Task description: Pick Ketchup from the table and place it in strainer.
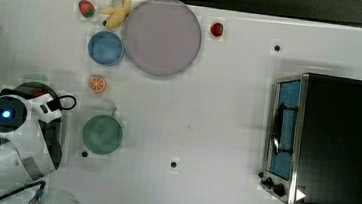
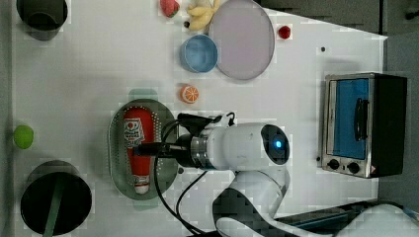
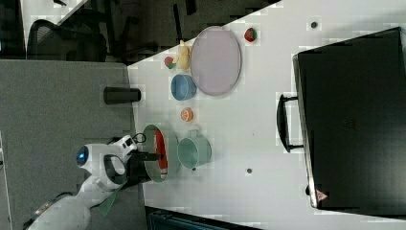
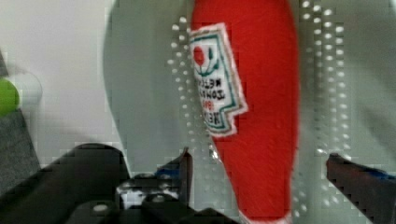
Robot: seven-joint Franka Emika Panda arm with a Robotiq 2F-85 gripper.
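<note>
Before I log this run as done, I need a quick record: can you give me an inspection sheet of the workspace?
Surface: white table, bare in the middle.
Job's things: Ketchup lies lengthwise inside the strainer, label up.
Clutter: blue bowl, grey plate, banana, two strawberries, orange slice, green cup, green ball, two dark bins.
Grippers: pincer open, fingers either side of the bottle, not gripping it.
Cables: black cable loops from the wrist across the strainer's edge.
Surroundings: toaster oven, door shut; office chair beyond the table.
</note>
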